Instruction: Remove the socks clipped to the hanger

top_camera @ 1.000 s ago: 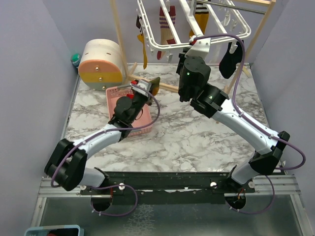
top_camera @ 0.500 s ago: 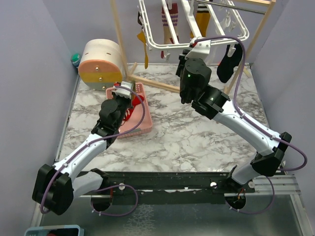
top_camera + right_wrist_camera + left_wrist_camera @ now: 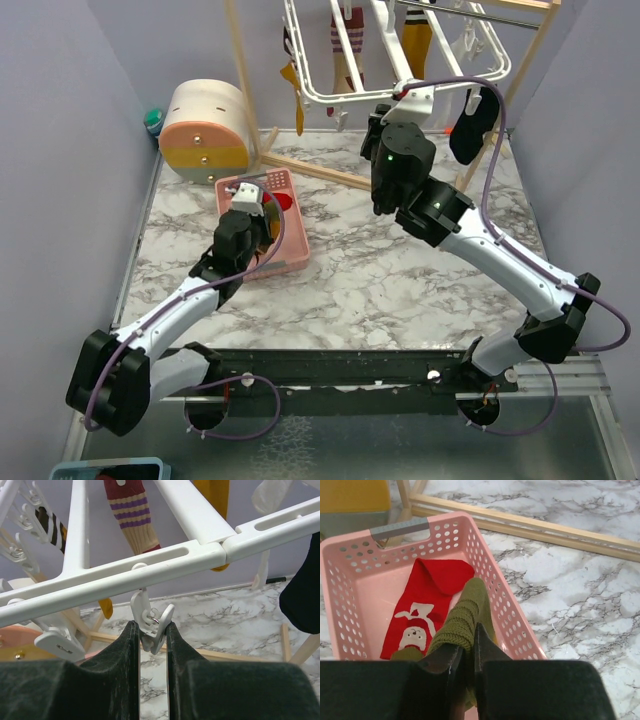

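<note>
White plastic frames the top view: 1 hanger [image 3: 345, 98] hangs above the marble desk [image 3: 400, 280] with 4 socks clipped to it, 2 mustard socks [image 3: 293, 95], 1 red-striped sock [image 3: 349, 62] and 1 black sock [image 3: 470, 125]. Your right hand [image 3: 392, 105] reaches up to the hanger's near bar. Your left hand [image 3: 260, 212] points nearly level over the 1 pink basket [image 3: 290, 260].

Left wrist view: 2 socks lie in the basket [image 3: 490, 580], a red sock [image 3: 427, 600] and an olive sock [image 3: 467, 615]. The left hand [image 3: 469, 655] has its fingers close together with the olive sock's end between them; you cannot tell whether they grip it.

Right wrist view: the right hand [image 3: 151, 635] is pinching 1 white clip [image 3: 151, 622] under the hanger's bar [image 3: 150, 565].

A second ago your left hand held the olive sock up at the basket's right rim; now that sock is down in the basket. Your right hand has barely moved.
</note>
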{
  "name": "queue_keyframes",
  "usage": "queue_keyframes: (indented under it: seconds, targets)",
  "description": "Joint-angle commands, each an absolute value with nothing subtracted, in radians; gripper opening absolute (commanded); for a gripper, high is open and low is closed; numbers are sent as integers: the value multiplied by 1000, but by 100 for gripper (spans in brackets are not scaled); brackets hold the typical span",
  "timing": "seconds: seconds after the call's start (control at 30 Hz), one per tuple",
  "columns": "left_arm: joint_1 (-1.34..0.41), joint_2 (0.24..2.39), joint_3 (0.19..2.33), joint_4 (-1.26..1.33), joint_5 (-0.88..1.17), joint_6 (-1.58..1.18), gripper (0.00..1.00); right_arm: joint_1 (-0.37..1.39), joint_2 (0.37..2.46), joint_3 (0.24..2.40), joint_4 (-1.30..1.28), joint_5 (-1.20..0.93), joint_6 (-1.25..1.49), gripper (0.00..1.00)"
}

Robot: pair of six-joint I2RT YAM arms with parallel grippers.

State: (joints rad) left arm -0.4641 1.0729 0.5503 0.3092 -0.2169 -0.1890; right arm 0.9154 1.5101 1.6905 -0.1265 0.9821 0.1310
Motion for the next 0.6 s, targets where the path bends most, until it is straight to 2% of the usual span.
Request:
queue_keyframes:
  seconds: [0.0,0.03,0.2,0.33,0.5,0.57]
  targets:
    - [-461,1125,648,120,-284,-287,14,922,1464,1661,-162,971,146,1]
    - [-461,1138,672,84,-284,-294,20,922,1461,1658,-161,972,146,1]
    - [-461,1189,811,-91,-242,-295,62,922,1458,1653,-164,968,148,1]
    - [-462,1198,924,-221,-249,-286,70,922,1456,1643,-167,966,149,1]
    - [-462,1136,1023,-287,-225,-253,97,922,1456,1622,-158,959,150,1]
    - [-462,1092,1040,-274,-186,-237,99,922,1466,1626,-164,955,153,1]
